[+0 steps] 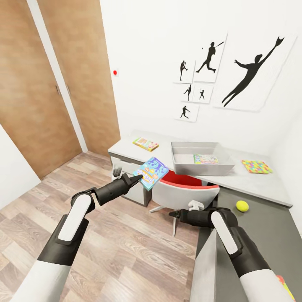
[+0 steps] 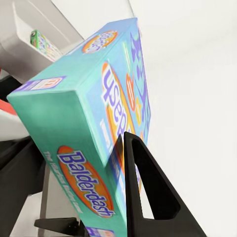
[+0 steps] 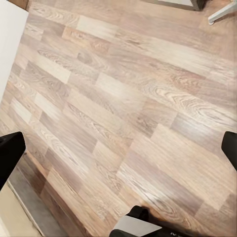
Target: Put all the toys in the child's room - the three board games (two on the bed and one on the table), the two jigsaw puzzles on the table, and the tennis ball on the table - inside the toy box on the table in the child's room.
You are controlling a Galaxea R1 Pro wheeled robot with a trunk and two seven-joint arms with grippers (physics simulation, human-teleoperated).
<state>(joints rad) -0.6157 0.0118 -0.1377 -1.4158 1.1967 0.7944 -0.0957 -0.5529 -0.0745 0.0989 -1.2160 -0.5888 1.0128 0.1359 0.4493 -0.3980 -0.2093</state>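
My left gripper [image 1: 140,178] is shut on the light-blue cartoon board game [image 1: 151,172], holding it tilted in the air just short of the table's [image 1: 235,179] front edge. In the left wrist view a black finger [image 2: 148,197] presses the game's [image 2: 94,113] printed face. The pale grey toy box [image 1: 203,169] stands on the table beyond it, with a flat printed box [image 1: 205,159] inside. The slim yellow-red-green board game [image 1: 145,144] lies left of the bin. A jigsaw puzzle [image 1: 256,166] lies right of it. The tennis ball [image 1: 242,206] rests on the dark wing. My right gripper [image 1: 173,214] hangs open over the floor.
A white chair with a red seat [image 1: 186,189] is tucked under the table between my grippers. Brown doors [image 1: 46,84] fill the left wall. The table's dark grey wing [image 1: 260,235] runs along my right side. A colourful corner [image 1: 285,287] peeks in at the lower right.
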